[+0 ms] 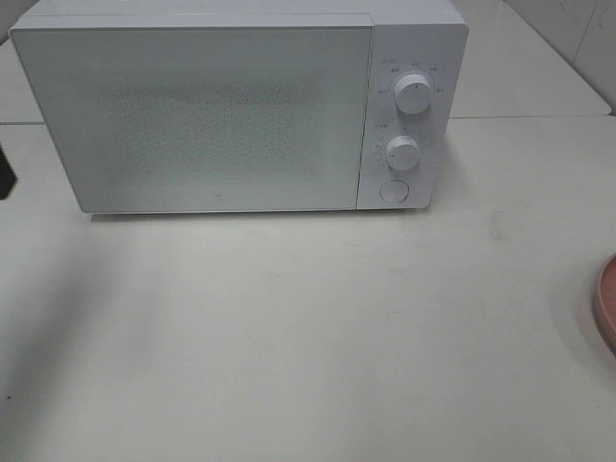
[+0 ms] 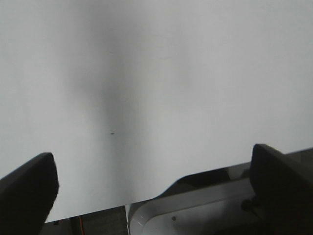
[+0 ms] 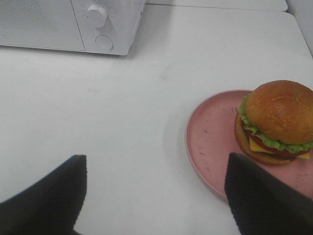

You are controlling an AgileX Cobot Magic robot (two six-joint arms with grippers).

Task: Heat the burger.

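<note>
The burger, with a glossy brown bun, green lettuce and cheese, stands on a pink plate on the white table. My right gripper hovers above the table beside the plate, open, with nothing between its dark fingers. The burger itself is out of the exterior high view; only the plate's rim shows there at the right edge. The white microwave stands at the back with its door closed. My left gripper is open over bare table near the table's edge.
The microwave's panel carries two round knobs and a round button. A dark part pokes in at the left edge. A white base lies below the table edge in the left wrist view.
</note>
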